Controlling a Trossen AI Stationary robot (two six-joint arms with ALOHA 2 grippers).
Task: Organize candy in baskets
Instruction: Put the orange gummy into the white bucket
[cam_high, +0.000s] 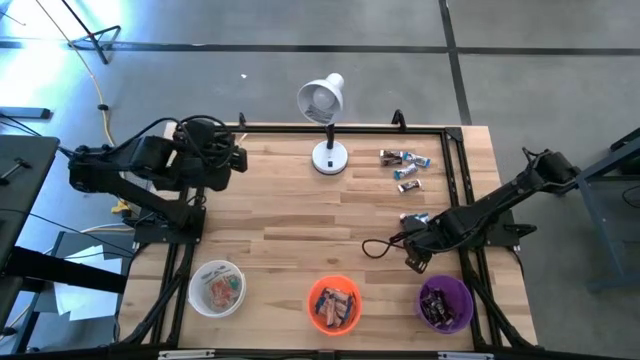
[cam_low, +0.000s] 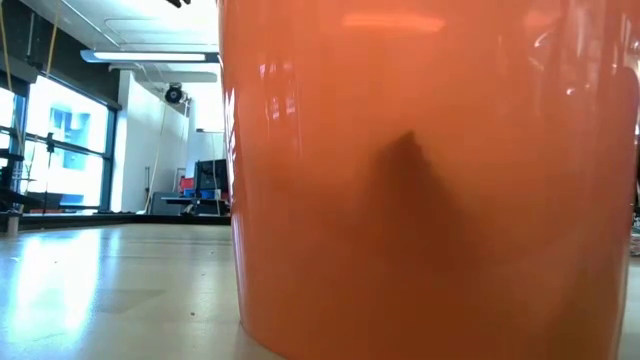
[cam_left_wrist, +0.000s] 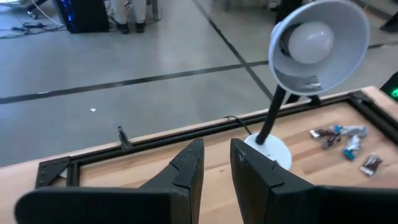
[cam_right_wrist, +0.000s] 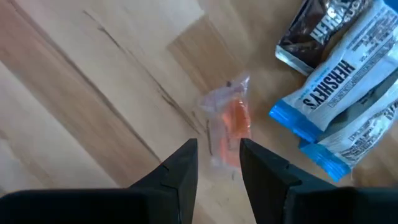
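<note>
Wooden table (cam_high: 300, 225), grey floor (cam_high: 250, 60)

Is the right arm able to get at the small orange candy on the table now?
Probably yes. The right gripper hangs just over the orange candy, jaws apart, nothing between; two blue-wrapped bars lie beside it.

Two dark, matte-black jointed arms, the left arm (cam_high: 140, 165) and the right arm (cam_high: 500, 205), are built of blocky segments. A black cable loops beside the right arm's wrist, and more cabling bunches at the left arm's wrist. Each arm ends in two flat black fingers (cam_left_wrist: 186, 171) with angled, wedge-shaped tips (cam_right_wrist: 183, 165).
</note>
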